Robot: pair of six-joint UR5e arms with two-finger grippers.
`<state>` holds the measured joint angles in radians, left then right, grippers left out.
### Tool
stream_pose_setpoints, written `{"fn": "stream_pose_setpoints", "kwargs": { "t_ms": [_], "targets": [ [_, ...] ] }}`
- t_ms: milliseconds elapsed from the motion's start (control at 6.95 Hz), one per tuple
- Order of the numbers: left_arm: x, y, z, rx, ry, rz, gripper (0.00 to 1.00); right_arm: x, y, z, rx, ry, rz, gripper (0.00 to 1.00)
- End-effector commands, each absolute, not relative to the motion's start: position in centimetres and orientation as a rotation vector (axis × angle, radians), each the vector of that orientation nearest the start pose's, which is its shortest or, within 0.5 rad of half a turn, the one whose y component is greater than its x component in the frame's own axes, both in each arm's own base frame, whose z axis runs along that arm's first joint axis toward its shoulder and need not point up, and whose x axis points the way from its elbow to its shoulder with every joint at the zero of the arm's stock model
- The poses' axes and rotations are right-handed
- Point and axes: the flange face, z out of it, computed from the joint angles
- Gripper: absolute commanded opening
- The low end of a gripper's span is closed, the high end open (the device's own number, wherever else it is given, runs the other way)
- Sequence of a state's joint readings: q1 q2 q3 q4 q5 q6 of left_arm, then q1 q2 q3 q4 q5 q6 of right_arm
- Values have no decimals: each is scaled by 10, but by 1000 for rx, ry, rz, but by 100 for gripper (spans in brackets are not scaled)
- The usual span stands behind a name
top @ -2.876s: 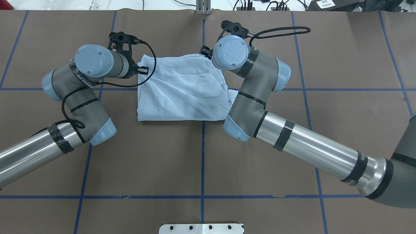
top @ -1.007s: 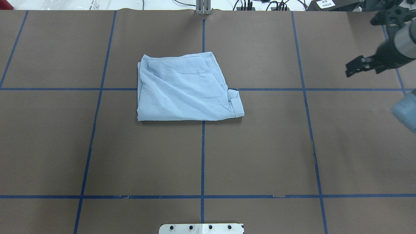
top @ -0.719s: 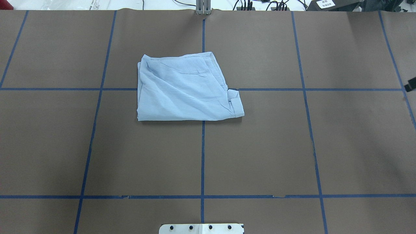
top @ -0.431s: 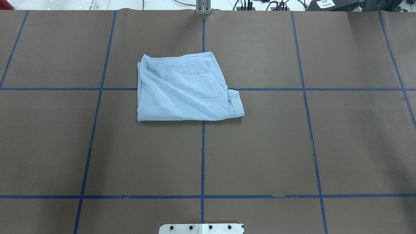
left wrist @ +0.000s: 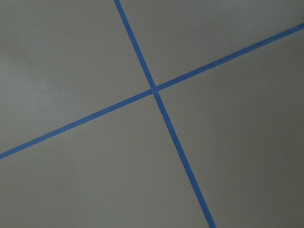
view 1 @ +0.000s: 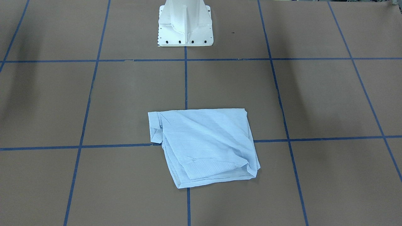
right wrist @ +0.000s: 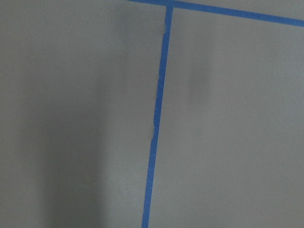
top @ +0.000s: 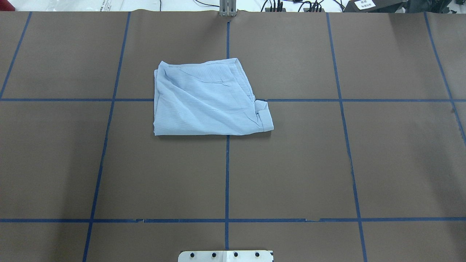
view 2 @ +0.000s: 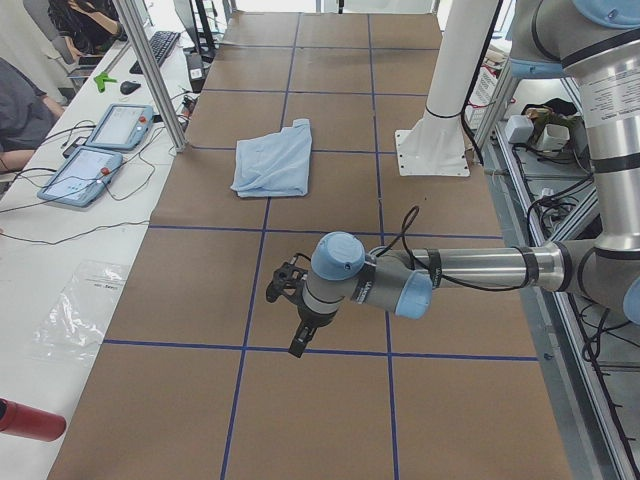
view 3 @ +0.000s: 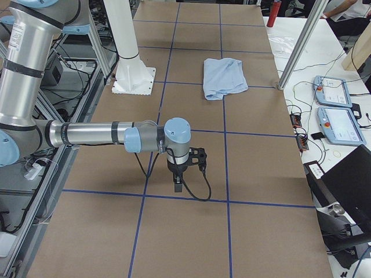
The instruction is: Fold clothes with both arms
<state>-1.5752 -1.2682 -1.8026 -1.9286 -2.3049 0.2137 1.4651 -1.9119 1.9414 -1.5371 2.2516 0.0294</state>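
- Under my left gripper (view 2: 299, 340) is bare brown table (top: 291, 163). The left wrist view shows only a crossing of blue tape lines (left wrist: 154, 90). I cannot tell whether the fingers are spread or closed.
- My right gripper (view 3: 177, 184) points down over the opposite table end, near one of the tape lines. I cannot tell its finger state either.
- The shirt (top: 209, 100) is well apart from both grippers, folded flat mid-table between them and out past the white pedestal (view 1: 185, 23).
- Edges: the side facing my base is straight. The cuff (top: 264, 117) sticks out at the corner toward my right gripper. The far edge slants, with layers showing.
- Room: there is open table on every side of the shirt.
- Only the side views show my left arm (view 2: 470, 270) and right arm (view 3: 98, 133), each stretched low over the table. Overhead and front-facing views show just shirt, table and tape.
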Motion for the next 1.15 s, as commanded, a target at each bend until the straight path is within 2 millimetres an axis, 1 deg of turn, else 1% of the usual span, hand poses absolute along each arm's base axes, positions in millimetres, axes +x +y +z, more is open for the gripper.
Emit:
{"fn": "stream_pose_setpoints", "kwargs": {
  "t_ms": [0,144,288,575,719,1007],
  "targets": [
    [-72,-370,649,328,743,293,100,47,-350,625,24,-735,-71,100],
    [-71,-369,649,314,770,287,100,50,-345,626,31,-737,-66,100],
    [-71,-370,647,316,769,285,100,50,-347,622,52,-739,-70,100],
    [-72,-360,659,285,760,265,100,50,-346,623,51,-739,-73,100],
    [-72,-360,658,290,759,268,100,50,-347,623,51,-739,-73,100],
    [-73,-359,663,285,758,264,100,50,-347,624,50,-737,-72,100]
  ]
}}
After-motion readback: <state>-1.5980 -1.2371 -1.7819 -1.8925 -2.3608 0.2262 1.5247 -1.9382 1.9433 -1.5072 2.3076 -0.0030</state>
